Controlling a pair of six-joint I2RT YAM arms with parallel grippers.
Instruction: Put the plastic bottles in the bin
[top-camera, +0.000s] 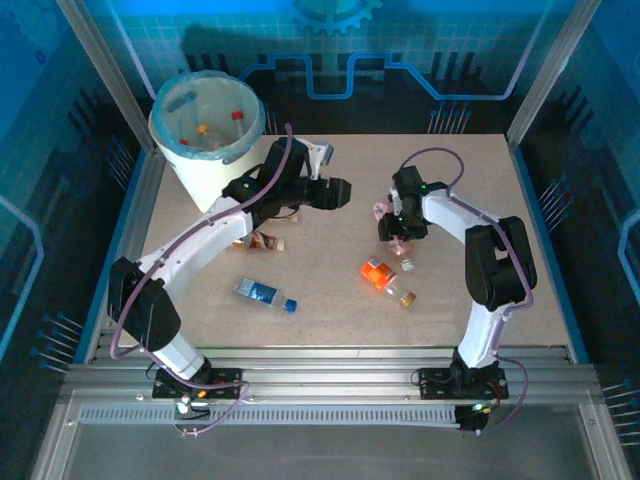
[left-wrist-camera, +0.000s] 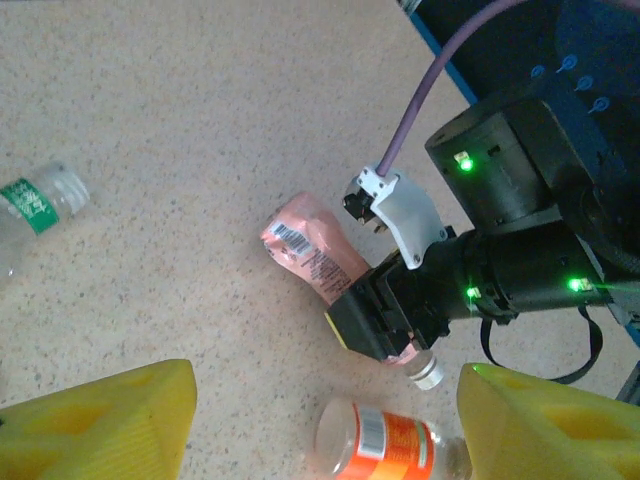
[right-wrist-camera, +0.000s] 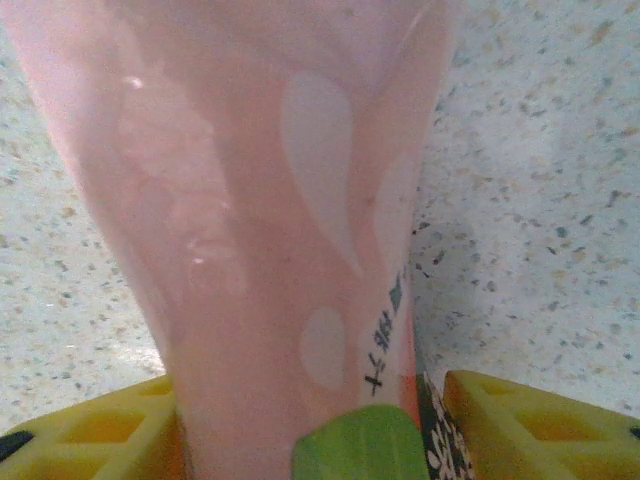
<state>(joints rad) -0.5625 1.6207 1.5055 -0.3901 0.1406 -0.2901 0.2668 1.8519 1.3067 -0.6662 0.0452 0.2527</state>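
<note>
1. Top external: bin (top-camera: 190, 165) stands at far-left corner of table (top-camera: 470, 165); red-capped bottle (top-camera: 237, 116) & another lie inside it.
2. Left gripper (top-camera: 340, 192) hovers mid-table, right of bin. In left wrist view its yellow fingers (left-wrist-camera: 100, 425) stand wide apart w/ nothing held.
3. Right gripper (left-wrist-camera: 385, 325) is down on pink bottle (left-wrist-camera: 310, 248), which lies on table w/ its middle btwn the jaws.
4. Right wrist: pink bottle sits btwn both fingers, close on each side; firm grip or not, can't tell.
5. Orange-label bottle (top-camera: 380, 275) lies just near side of pink one. Blue-label bottle (top-camera: 262, 291) & brownish-label bottle (top-camera: 262, 240) lie by left arm (top-camera: 200, 240). Green-label bottle (left-wrist-camera: 35, 200) also on table.
</note>
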